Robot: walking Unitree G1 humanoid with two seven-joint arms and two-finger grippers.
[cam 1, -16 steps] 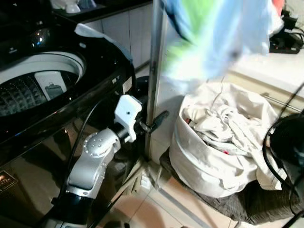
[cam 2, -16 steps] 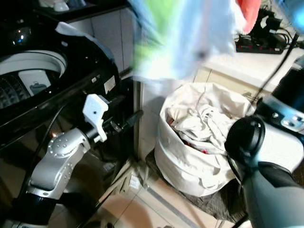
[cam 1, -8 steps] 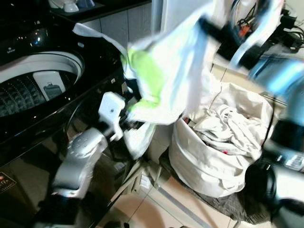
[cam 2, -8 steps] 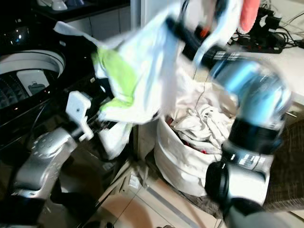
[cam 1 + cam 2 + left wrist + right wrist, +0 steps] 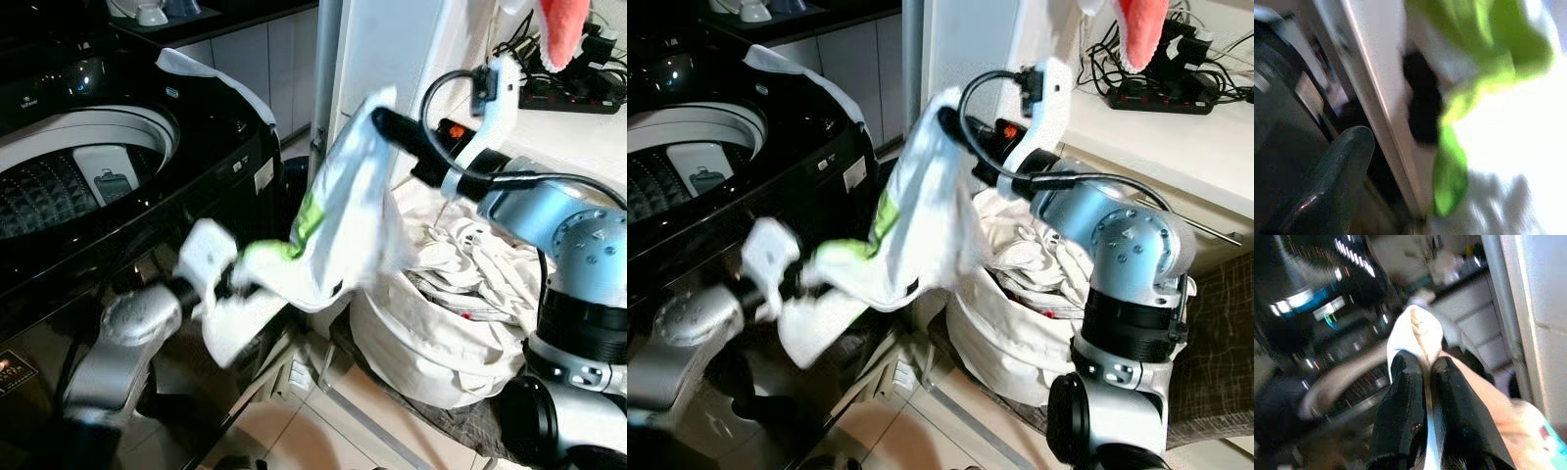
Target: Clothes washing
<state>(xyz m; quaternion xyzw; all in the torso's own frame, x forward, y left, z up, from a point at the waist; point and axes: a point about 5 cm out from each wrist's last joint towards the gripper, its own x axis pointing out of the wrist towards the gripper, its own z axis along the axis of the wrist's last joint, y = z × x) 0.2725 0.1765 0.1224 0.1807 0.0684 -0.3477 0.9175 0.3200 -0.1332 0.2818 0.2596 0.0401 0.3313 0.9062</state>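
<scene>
Right end effector (image 5: 384, 119) pinches the top edge of a white and lime-green cloth garment (image 5: 338, 220); in the right wrist view its two black fingers (image 5: 1400, 401) are pressed together on the fabric (image 5: 1418, 335). Garment hangs stretched between the two arms, in the air beside the open black top-loading washing machine (image 5: 118, 166) and above the edge of the white fabric laundry bag (image 5: 421, 333) full of pale crumpled clothes. Lower end of the garment drapes over the left end effector (image 5: 227, 284), which is motion-blurred against the machine's front. Left wrist view is blurred: green and white fabric (image 5: 1484, 73) close to one black finger (image 5: 1337, 171); cannot tell whether the left fingers are spread or closed.

Washer drum opening (image 5: 59, 186) is uncovered, left of the garment. Laundry bag sits on a dark grey fabric surface, just right of a silver vertical pole (image 5: 323, 78). White surface (image 5: 578, 127) behind the right arm carries a black power strip with cables (image 5: 578, 83); a red-orange cloth (image 5: 560, 34) hangs at top.
</scene>
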